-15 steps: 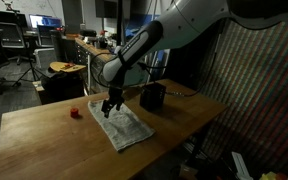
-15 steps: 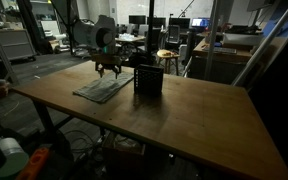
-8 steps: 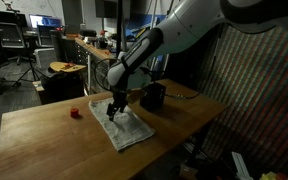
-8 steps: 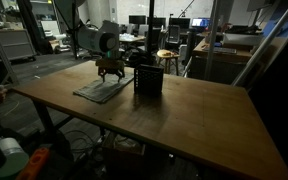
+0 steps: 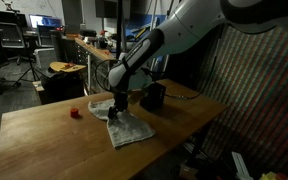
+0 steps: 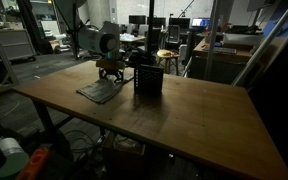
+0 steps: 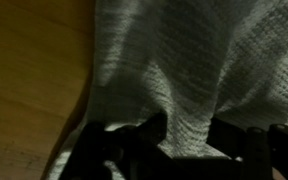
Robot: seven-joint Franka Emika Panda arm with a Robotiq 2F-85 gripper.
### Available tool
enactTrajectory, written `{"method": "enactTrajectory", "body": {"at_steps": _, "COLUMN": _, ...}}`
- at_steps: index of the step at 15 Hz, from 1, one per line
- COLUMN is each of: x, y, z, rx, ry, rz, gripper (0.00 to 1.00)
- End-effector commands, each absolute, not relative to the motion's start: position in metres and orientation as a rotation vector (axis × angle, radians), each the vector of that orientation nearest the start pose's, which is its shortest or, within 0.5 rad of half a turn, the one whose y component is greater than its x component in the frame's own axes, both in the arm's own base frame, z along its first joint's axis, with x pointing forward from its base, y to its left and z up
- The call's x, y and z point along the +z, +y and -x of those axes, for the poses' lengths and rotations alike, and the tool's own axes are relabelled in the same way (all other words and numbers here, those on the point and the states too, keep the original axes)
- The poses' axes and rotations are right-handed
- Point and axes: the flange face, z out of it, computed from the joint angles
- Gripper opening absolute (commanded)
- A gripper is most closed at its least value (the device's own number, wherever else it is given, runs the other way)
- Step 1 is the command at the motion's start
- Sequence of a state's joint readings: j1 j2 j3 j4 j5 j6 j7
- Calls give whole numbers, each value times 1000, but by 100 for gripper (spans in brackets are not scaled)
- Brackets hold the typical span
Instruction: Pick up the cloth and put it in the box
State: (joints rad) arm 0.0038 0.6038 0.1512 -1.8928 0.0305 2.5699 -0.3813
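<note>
A grey-white woven cloth (image 5: pixel 126 129) lies on the wooden table in both exterior views, with its middle bunched up under my gripper (image 5: pixel 115 111). In an exterior view the cloth (image 6: pixel 98 92) sits left of the black box (image 6: pixel 148 80), and my gripper (image 6: pixel 109 72) is down on it. The wrist view shows a raised fold of cloth (image 7: pixel 174 70) pinched in my gripper (image 7: pixel 189 132), between the two dark fingers (image 7: pixel 149 135). The box (image 5: pixel 152 96) stands upright just beyond the cloth.
A small red object (image 5: pixel 75 113) rests on the table (image 5: pixel 44 145) beside the cloth. The table edge (image 6: pixel 54 112) runs close to the cloth. Desks, chairs and monitors fill the dim room behind.
My gripper has dropped onto the cloth and its jaws have closed in. The flat cloth has gathered into a fold at the gripper.
</note>
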Motion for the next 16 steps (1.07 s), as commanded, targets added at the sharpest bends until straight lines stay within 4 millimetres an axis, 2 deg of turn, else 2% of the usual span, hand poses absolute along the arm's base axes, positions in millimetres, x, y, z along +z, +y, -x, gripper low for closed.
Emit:
{"method": "enactTrajectory", "body": {"at_steps": 1, "x": 199, "y": 96, "z": -623, "rx": -144, "ry": -745, "rz": 2956, "gripper": 8}}
{"method": "enactTrajectory", "body": {"at_steps": 2, "x": 203, "y": 96, "z": -622, "rx": -149, "ry": -745, "rz": 2957, "gripper": 0}}
{"method": "enactTrajectory", "body": {"at_steps": 8, "x": 249, "y": 89, "z": -613, "rx": -221, "ry": -721, "rz": 2981, "gripper": 0}}
{"method": "enactTrajectory", "body": {"at_steps": 12, "x": 293, "y": 77, "z": -609, "rx": -304, "ry": -681, "rz": 3007, "gripper": 0}}
{"method": "enactTrajectory", "body": {"at_steps": 16, "x": 343, "y": 54, "z": -605, "rx": -407, "ry": -612, "rz": 3043, "gripper": 0}}
